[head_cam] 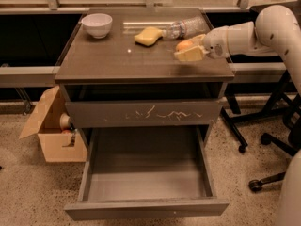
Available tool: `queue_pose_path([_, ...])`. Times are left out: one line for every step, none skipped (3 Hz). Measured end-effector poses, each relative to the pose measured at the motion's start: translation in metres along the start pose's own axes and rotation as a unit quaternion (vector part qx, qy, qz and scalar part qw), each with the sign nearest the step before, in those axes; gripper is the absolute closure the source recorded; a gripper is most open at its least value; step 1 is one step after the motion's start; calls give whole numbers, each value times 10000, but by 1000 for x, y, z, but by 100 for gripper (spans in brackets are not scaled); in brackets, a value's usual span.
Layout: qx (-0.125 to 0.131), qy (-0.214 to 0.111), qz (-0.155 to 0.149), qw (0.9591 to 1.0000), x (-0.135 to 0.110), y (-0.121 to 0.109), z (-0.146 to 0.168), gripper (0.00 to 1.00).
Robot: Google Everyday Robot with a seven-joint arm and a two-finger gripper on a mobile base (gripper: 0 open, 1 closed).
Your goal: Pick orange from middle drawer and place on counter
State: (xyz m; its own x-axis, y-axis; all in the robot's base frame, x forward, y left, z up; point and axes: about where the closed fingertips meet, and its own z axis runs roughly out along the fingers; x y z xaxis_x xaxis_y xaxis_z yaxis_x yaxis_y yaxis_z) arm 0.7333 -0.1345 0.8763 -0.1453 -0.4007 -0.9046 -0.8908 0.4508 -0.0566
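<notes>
Since the counter [117,62] is glossy and the middle drawer [146,173] stands open below its front edge, a released orange could roll off. The gripper [190,51] sits low over the counter's right side, just beside a lying bottle [186,28], with the orange [184,44] against it. It is still gripping and has not let go.

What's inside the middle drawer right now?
The middle drawer shows only bare grey floor; the strip behind its front panel is hidden. The orange is over the counter, at the gripper.

Arm [244,34] stretched level (white), gripper [187,52] at end.
</notes>
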Motion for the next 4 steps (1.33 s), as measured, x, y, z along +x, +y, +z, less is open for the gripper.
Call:
queue_pose_path([152, 45, 362, 9992, 0, -23, 6, 100])
queue_pose_path([333, 199, 686, 9969, 4, -43, 11, 85])
queue_pose_path([471, 394, 1028, 9928, 15, -61, 17, 54])
queue_pose_path([516, 464, 1175, 9906, 20, -68, 19, 31])
